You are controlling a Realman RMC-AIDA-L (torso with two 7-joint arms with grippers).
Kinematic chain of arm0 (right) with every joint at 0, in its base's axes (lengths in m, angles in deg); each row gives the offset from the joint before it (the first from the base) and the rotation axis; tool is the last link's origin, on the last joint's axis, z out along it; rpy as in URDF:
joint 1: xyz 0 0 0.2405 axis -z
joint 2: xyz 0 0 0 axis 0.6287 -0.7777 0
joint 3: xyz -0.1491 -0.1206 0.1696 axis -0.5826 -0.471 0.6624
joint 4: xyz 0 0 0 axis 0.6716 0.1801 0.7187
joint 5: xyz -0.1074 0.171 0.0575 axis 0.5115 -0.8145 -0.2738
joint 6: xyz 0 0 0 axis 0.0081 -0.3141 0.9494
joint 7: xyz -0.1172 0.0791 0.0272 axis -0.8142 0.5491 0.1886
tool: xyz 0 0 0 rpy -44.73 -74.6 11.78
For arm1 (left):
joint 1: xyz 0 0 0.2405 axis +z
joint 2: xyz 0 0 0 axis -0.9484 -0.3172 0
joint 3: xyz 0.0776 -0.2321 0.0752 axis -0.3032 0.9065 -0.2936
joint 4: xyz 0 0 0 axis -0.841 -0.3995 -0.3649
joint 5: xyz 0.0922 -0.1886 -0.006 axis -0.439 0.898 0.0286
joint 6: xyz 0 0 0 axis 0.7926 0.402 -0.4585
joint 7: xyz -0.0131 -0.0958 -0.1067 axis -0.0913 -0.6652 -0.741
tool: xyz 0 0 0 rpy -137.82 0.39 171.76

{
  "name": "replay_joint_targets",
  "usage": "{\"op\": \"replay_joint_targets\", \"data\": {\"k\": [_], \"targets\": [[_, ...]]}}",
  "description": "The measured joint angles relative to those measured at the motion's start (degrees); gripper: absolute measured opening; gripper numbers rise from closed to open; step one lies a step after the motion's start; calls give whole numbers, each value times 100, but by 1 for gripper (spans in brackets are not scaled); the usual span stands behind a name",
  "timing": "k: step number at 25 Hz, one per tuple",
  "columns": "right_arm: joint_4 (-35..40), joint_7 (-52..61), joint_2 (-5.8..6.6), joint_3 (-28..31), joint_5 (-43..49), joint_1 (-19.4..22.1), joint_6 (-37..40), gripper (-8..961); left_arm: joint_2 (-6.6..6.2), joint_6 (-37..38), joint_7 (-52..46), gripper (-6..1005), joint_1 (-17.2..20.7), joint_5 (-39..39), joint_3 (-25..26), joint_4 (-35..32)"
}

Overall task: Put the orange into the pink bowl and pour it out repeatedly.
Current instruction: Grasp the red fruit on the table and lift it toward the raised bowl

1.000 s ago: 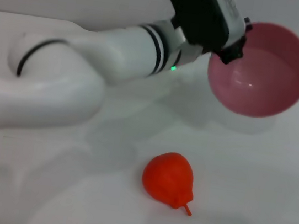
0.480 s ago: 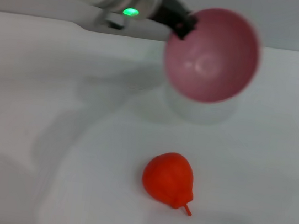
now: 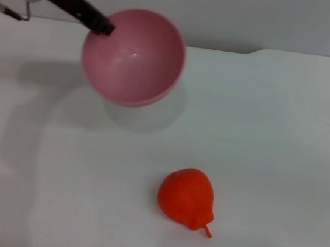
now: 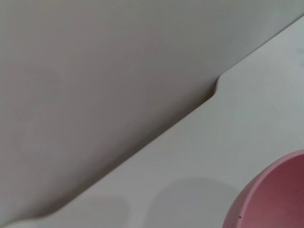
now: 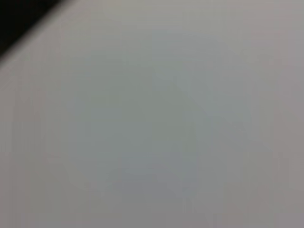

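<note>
Orange [image 3: 186, 196] lay on the white bench [image 3: 284, 146], well apart from the fingers and out of the pink bowl [image 3: 132, 56]. Left gripper [image 3: 102, 26] had its dark fingers closed on the bowl's rim, bowl tilted with its mouth facing the head camera, empty, held well above the bench. Right gripper not seen. Judged step: moving the bowl into place to receive the orange. To do it well: keep hold of the rim, bring the bowl near the orange, keep clear of the fruit.
</note>
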Motion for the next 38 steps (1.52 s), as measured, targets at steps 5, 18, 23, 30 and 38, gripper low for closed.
{"op": "replay_joint_targets", "data": {"k": [5,18,23,30,38], "targets": [[1370,2519,112,336,3062,-268,-1022,497,-14,49,-61,44,149,-138,-20,-32],[3177,6869,-135,-30,10179,-2078,146,504,10,74,-20,44,192,-296,-56,-73],[3162,6504,-357,-873,10456,-2570,1262,506,10,75,-17,44,192,-300,-57,-73],[3180,6532,-420,-1559,10192,-2607,1642,510,15,93,7,44,142,-360,-62,-84],[3020,6588,-445,-2346,9595,-2549,1299,651,34,101,10,44,153,-367,-60,-84]]}}
